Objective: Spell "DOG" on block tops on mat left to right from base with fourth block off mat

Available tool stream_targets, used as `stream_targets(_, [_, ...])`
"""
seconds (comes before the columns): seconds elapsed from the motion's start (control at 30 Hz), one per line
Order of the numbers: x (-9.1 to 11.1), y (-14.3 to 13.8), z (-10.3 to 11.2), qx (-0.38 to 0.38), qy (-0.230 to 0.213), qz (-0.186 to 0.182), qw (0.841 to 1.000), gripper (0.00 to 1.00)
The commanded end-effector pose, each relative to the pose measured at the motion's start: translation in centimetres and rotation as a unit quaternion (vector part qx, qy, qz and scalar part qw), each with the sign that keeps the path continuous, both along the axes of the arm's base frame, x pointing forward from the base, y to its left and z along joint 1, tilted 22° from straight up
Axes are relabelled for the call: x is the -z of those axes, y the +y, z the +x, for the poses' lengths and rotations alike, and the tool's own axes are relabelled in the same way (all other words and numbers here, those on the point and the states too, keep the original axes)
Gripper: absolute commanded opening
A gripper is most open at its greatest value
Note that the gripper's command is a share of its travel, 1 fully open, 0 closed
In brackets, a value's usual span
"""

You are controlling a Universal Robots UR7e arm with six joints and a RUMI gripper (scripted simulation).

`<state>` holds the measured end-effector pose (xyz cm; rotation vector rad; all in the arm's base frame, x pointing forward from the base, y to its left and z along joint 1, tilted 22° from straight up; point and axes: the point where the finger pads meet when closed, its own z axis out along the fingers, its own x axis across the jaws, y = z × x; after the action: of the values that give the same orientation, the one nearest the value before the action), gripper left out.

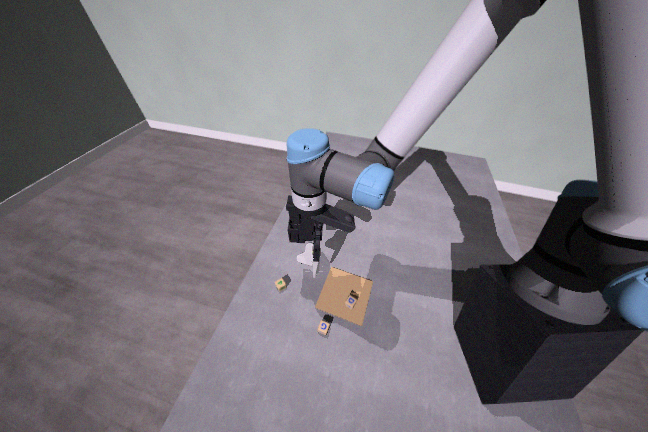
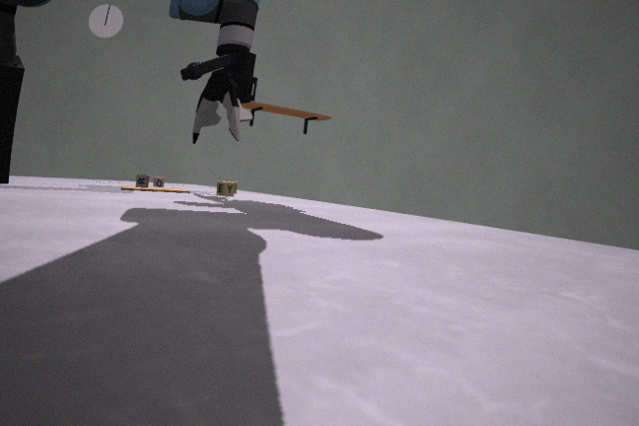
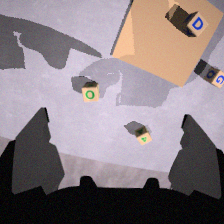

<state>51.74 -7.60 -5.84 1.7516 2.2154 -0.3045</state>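
The D block (image 1: 351, 301) (image 3: 197, 24) lies on the tan mat (image 1: 331, 300) (image 2: 173, 189) (image 3: 150, 47), letter up. The G block (image 1: 324, 326) (image 3: 218, 78) is off the mat, just beyond its edge, letter up. The green O block (image 3: 90, 94) is on the table off the mat; the gripper hides it in the top view. The green A block (image 1: 280, 283) (image 3: 143, 137) is off the mat near the table's far edge. My gripper (image 1: 307, 267) (image 2: 216, 140) (image 3: 116, 112) is wide open and empty, pointing down high above the table, with the O and A blocks in view beyond its fingers.
The grey table (image 1: 284, 366) ends at the floor (image 1: 106, 228) beyond the A block. The arm's shadow crosses the table and part of the mat. A wooden shelf (image 2: 290, 110) shows in the background of the exterior view. The robot's dark base (image 1: 549, 351) stands on the right.
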Motion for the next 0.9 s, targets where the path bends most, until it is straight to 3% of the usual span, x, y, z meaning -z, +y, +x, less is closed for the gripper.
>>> stream_targets(0.0, [0.9,1.7,-2.2,0.053,-0.023,0.004,0.998,1.00])
stream_targets(0.53, [3.6,6.8,-10.8,0.232,-0.089,0.024,0.968,1.00])
stream_targets(0.87, [3.9,7.6,-12.4,0.263,-0.101,0.027,0.959,1.00])
